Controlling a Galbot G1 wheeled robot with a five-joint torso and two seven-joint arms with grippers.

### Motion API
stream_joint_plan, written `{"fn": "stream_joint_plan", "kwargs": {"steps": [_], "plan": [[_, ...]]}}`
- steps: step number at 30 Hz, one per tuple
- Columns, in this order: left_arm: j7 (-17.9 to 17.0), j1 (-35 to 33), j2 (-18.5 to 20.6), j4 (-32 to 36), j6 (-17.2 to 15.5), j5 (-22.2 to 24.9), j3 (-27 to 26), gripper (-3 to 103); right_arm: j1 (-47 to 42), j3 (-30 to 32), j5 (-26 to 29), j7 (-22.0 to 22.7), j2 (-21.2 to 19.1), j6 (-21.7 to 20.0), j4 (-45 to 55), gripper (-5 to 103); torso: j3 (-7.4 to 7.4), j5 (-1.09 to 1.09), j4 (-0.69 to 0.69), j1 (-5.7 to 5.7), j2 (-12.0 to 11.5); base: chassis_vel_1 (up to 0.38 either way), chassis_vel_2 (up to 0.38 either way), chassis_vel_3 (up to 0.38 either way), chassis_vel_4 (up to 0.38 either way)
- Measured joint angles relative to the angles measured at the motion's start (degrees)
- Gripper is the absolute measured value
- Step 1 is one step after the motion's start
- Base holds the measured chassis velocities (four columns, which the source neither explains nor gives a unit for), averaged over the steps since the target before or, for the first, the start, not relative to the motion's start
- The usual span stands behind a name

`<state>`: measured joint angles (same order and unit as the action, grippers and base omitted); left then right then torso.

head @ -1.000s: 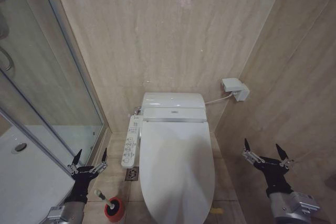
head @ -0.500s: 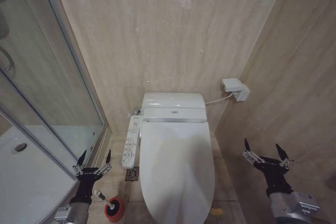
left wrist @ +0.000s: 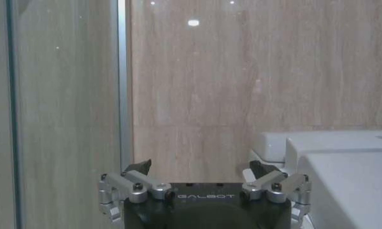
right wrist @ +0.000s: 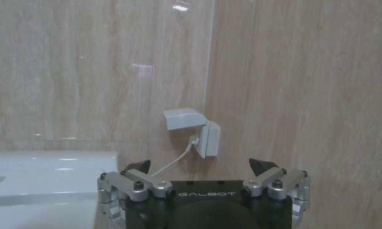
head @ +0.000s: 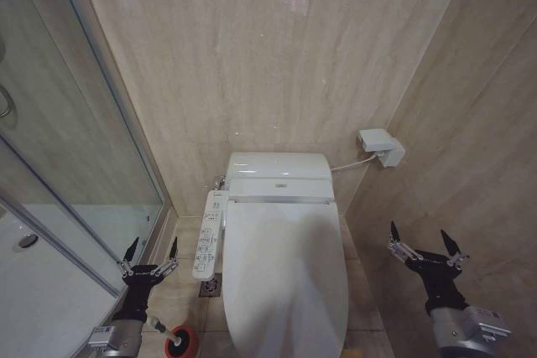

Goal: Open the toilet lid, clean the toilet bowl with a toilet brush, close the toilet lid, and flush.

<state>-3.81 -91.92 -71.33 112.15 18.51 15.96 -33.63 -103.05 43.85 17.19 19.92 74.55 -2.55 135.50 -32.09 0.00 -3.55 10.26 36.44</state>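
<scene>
**Both grippers hanging open beside a shut toilet**

The toilet lid (head: 285, 278) is lying flat and closed over the toilet bowl (head: 252, 343), which is standing against the beige tiled back wall (head: 268, 64) with its tank (head: 278, 175) behind it. A white buttoned side panel (head: 209, 234) is running along the bowl's left flank, just above a small floor drain (head: 211, 287).

The left gripper (head: 149, 256) is hovering low between the glass shower door (head: 75, 132) and the side panel, its two dark fingers spread wide with nothing between them. Just below it, at the bottom edge of the head view, the toilet brush (head: 166, 331) is resting in its round red cup holder (head: 182, 344) on the floor, the white handle leaning toward the left arm.

The right gripper (head: 426, 242) is waiting in the air to the right of the toilet, near the side wall, jaws likewise apart and empty. Farther up that corner, a white wall outlet box (head: 382, 146) is feeding a cable toward the tank.
</scene>
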Motion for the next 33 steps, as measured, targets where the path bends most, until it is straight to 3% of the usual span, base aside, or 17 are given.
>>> {"fn": "stream_joint_plan", "kwargs": {"steps": [12,18,19,25,26,32,33], "plan": [[-0.2,2.1,0.7,-0.4,-0.1,1.7,-0.3,100,0.0,0.0,0.0,0.0,0.0,0.0,0.0,100,0.0,0.0,0.0,0.02,0.0,-0.013,0.006,0.01,-0.002],[1.1,4.8,1.1,-1.9,1.4,3.2,-0.7,100,0.0,0.0,0.0,0.0,0.0,0.0,0.0,100,0.0,0.0,0.0,0.01,0.0,0.0,0.0,0.0,0.0],[1.4,5.1,1.1,-2.0,1.6,3.3,-0.7,81,0.0,0.0,0.0,0.0,0.0,0.0,0.0,100,0.0,-0.01,-0.01,0.01,0.0,0.0,0.0,0.0,0.0],[2.4,8.2,3.1,-3.4,0.9,5.0,-0.7,81,0.0,0.0,0.0,0.0,0.0,0.0,0.0,100,0.0,-0.01,0.01,0.01,0.0,0.0,0.0,0.0,0.0],[2.3,9.2,4.0,-4.0,0.4,5.5,-0.7,53,0.0,0.0,0.0,0.0,0.0,0.0,0.0,100,0.0,-0.01,-0.01,0.01,0.0,0.0,0.0,0.0,0.0],[2.3,13.4,8.4,-7.5,-0.6,7.9,0.1,53,0.0,0.0,0.0,0.0,0.0,0.0,0.0,100,-0.01,-0.01,0.0,0.01,0.0,0.0,0.0,0.0,0.0],[2.6,15.0,9.8,-9.3,-0.3,8.9,0.6,26,0.0,0.0,0.0,0.0,0.0,0.0,0.0,100,0.0,-0.01,0.0,0.01,0.0,0.0,0.0,0.0,0.0]]}}
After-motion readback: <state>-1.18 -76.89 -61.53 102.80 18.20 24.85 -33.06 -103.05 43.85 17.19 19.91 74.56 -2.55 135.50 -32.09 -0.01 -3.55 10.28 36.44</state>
